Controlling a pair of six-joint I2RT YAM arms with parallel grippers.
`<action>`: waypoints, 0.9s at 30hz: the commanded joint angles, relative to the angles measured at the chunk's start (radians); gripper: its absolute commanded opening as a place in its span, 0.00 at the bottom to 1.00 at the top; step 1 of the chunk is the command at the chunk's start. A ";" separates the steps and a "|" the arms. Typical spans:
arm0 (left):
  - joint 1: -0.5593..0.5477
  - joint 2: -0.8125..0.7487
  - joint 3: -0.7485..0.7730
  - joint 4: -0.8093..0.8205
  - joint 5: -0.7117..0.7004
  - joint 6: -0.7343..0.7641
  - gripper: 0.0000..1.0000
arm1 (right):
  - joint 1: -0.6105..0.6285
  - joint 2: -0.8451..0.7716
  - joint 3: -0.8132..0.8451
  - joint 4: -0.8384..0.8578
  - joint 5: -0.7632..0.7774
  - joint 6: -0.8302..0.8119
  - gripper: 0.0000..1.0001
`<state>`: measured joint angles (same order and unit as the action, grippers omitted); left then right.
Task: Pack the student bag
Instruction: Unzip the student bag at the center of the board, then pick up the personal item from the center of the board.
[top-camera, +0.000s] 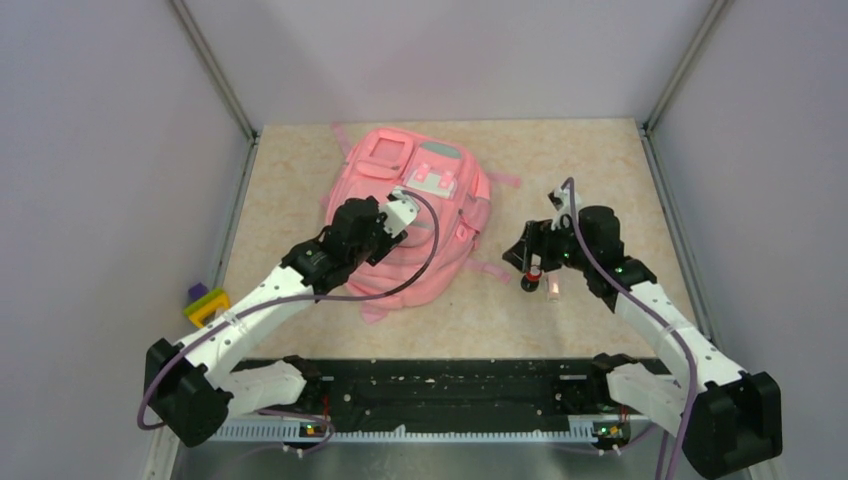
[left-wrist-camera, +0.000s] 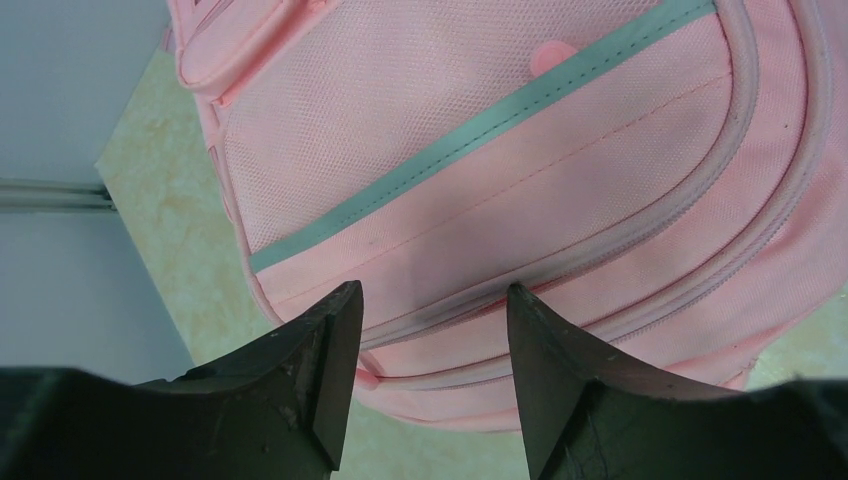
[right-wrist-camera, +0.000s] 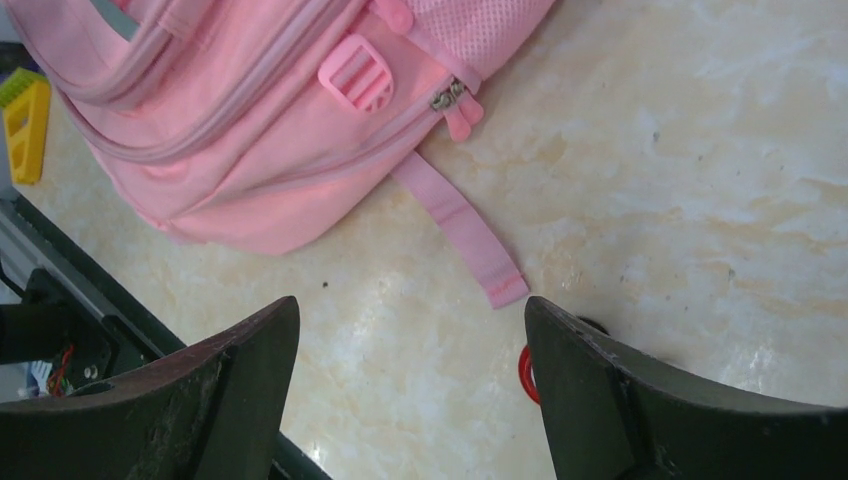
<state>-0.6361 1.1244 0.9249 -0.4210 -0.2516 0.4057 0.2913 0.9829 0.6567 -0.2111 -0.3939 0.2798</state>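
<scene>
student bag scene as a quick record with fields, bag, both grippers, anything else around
bag: student bag, lying front up on the table
left gripper: open, over the bag's front, empty
right gripper: open, over the table beside the bag, empty
other: yellow and purple block at the table's left edge; small red ring by the right gripper

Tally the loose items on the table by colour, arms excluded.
Pink: 1, student bag
Yellow-green-purple: 1, block cluster
Red: 1, small red object
Pale: 1, small pale object
Total: 4
</scene>
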 joint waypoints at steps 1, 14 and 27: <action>-0.003 0.009 0.006 0.106 -0.072 0.020 0.59 | -0.002 -0.043 -0.028 -0.040 -0.005 -0.017 0.81; -0.002 0.063 -0.012 0.184 -0.049 0.002 0.61 | 0.000 -0.126 -0.067 -0.156 0.220 0.053 0.79; -0.005 0.098 -0.044 0.132 0.058 0.012 0.65 | 0.048 -0.034 -0.107 -0.099 0.358 0.076 0.79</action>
<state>-0.6380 1.2095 0.8989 -0.3511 -0.2462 0.4221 0.3069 0.9222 0.5579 -0.3576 -0.0883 0.3378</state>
